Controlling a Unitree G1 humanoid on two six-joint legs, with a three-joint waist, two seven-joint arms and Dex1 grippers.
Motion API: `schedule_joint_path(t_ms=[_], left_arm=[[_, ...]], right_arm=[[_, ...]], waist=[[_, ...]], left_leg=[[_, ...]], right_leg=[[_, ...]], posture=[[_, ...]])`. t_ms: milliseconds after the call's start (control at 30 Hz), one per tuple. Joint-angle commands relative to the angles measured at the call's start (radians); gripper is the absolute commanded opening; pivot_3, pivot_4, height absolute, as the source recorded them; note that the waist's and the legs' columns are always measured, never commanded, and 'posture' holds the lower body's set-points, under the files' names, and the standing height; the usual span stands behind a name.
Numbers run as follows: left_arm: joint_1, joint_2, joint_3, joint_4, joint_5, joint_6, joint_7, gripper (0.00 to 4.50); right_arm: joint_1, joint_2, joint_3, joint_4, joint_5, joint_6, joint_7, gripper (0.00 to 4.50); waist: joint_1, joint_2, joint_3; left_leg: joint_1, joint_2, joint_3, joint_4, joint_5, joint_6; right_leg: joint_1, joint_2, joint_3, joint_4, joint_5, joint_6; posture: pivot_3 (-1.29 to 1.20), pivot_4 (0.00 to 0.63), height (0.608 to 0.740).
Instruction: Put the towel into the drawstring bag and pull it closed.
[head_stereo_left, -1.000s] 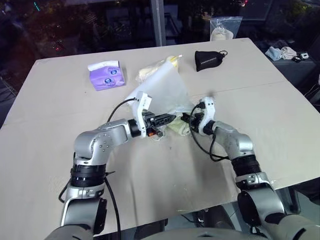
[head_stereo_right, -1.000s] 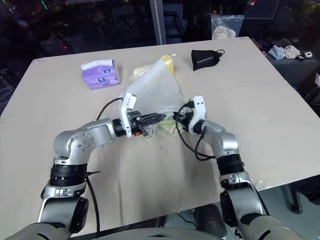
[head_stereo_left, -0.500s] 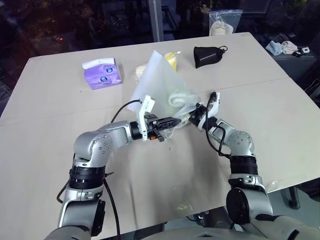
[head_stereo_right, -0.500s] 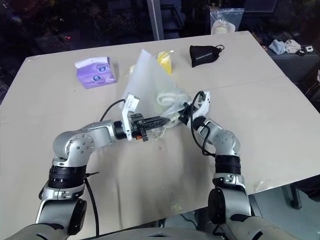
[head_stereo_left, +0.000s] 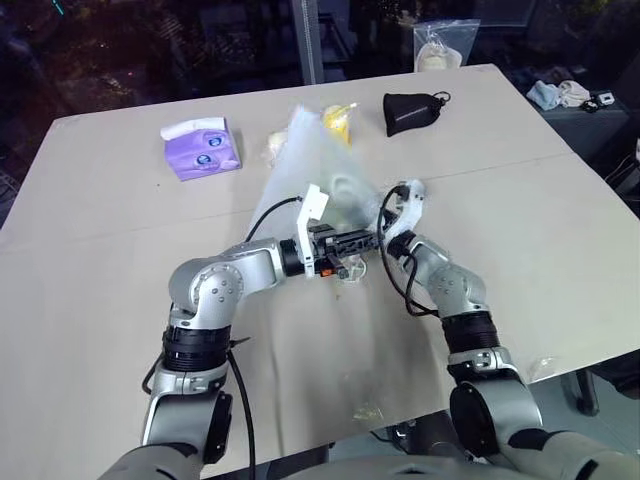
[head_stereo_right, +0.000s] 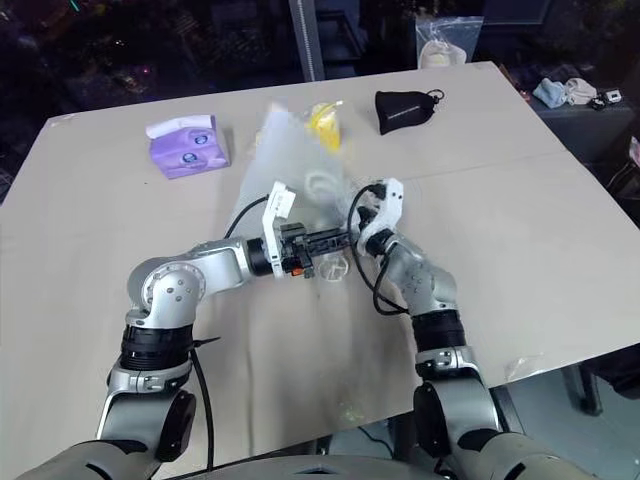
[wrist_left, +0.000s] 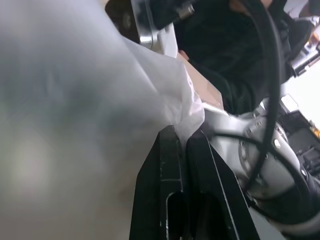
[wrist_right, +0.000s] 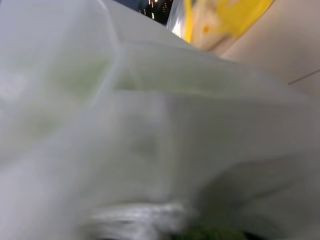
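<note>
Bag (head_stereo_left: 318, 170), frosted and translucent, stands lifted off the surface (head_stereo_left: 120, 260) near its middle, its far end rising toward the yellow-filled clear bag (head_stereo_left: 336, 120) behind it. Left tool (head_stereo_left: 372, 238) is closed on a fold of the bag's thin film, as the left wrist view shows the two black fingers (wrist_left: 170, 165) pinched together on it. Right tool (head_stereo_right: 358, 232) sits just beside the left one at the bag's near edge; whether its fingers are spread or shut cannot be told. Pale green towel (wrist_right: 90, 75) shows faintly through the bag's wall. Purple tissue pack (head_stereo_left: 202, 148) lies well apart, and a black pouch (head_stereo_left: 413, 112) rests farther back.
</note>
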Motion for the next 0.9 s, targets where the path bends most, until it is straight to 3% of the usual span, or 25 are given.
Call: schedule_joint_path(t_ms=[33,367,433,533,733,900], left_arm=[[-0.064,-0.001,0.087,0.056,-0.003,-0.046,0.040,0.00],[-0.156,0.038,0.101,0.219,-0.018,-0.104,0.014,0.00],[-0.166,0.042,0.102,0.233,-0.034,-0.110,0.005,0.00],[-0.165,0.060,0.067,0.222,-0.020,-0.125,-0.029,0.00],[-0.165,0.041,0.073,0.181,-0.065,-0.100,-0.050,0.00],[-0.170,0.024,0.096,0.194,-0.062,-0.081,-0.020,0.00]], right_arm=[[0.057,-0.081,0.059,-0.200,-0.014,0.045,0.061,3.83],[0.149,-0.226,0.075,-0.441,-0.042,0.175,-0.027,3.83],[0.151,-0.216,0.033,-0.409,-0.033,0.191,-0.070,3.83],[0.137,-0.186,-0.037,-0.342,-0.014,0.202,-0.135,4.45],[0.099,-0.163,-0.055,-0.283,-0.087,0.206,-0.243,4.45],[0.116,-0.203,0.006,-0.314,-0.138,0.163,-0.181,4.45]], waist=[[0.007,0.000,0.000],[-0.002,0.000,0.000],[-0.001,0.000,0.000],[0.000,0.000,0.000],[0.003,0.000,0.000],[0.004,0.000,0.000]], left_leg=[[-0.001,-0.001,-0.001,0.001,0.000,0.000],[-0.004,-0.001,0.000,0.005,0.000,0.000],[-0.003,-0.001,0.000,0.006,0.000,0.000],[-0.003,-0.001,0.000,0.007,0.000,0.000],[-0.003,-0.001,0.001,0.006,0.000,0.000],[-0.007,-0.002,0.000,0.010,0.000,0.000]], right_leg=[[0.000,-0.001,-0.001,-0.001,0.000,0.000],[0.000,0.000,-0.003,0.001,0.000,0.000],[0.000,0.000,-0.003,0.002,0.000,0.000],[0.000,0.000,-0.003,0.003,0.000,0.000],[0.000,0.000,-0.001,0.002,0.000,0.000],[0.000,-0.001,-0.004,0.001,0.000,0.000]], posture=[[0.00,0.150,0.740],[0.00,0.150,0.740],[0.00,0.150,0.740],[0.00,0.150,0.740],[0.00,0.150,0.740],[0.00,0.150,0.740]])
